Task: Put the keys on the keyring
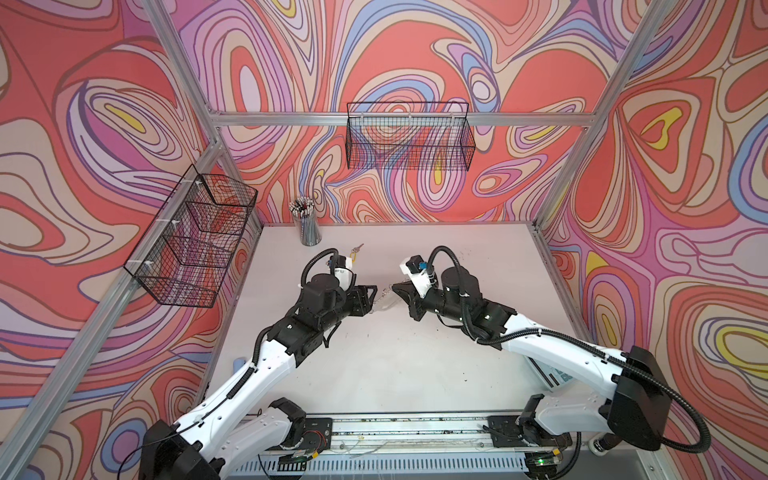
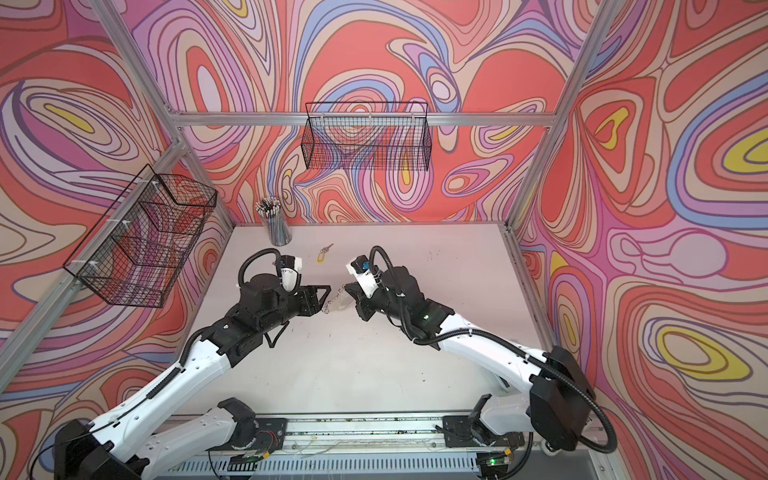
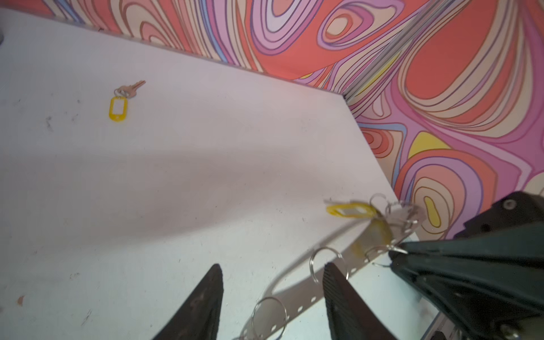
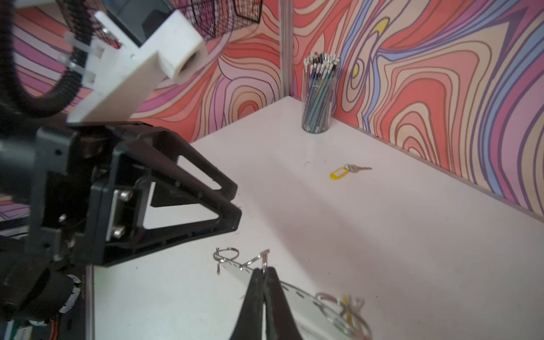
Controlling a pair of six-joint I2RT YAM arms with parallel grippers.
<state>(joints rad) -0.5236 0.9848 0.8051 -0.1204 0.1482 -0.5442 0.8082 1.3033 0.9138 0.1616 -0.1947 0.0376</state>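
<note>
Far left there's a wire basket (image 1: 191,237) on the wall, then a cup of pencils (image 1: 309,226) in the back corner of the counter (image 1: 374,365). Just right of the cup, one loose key (image 2: 325,251) with its yellow tag lies flat on the counter, on its own and well apart from everything else; the left wrist view shows it clearly (image 3: 119,101). Next is the left pincer (image 1: 371,299), spread with nothing between the jaws. In its wrist view (image 3: 272,266) one finger (image 3: 338,294) sits right at a wire ring on the keyring (image 3: 306,300), can't tell if it's touching. The keyring (image 2: 338,301) hangs between the two arms and looks lifted off the counter, throwing a shadow below. The right pincer (image 1: 392,286) has it: jaws pressed together, pinching the plate's edge by a wire ring, easy to see in the right wrist view (image 4: 262,269). The other key (image 3: 351,210) with its yellow tag dangles at the keyring's far end, pretty blurry, so I can't make out exactly how it's hooked on.
</note>
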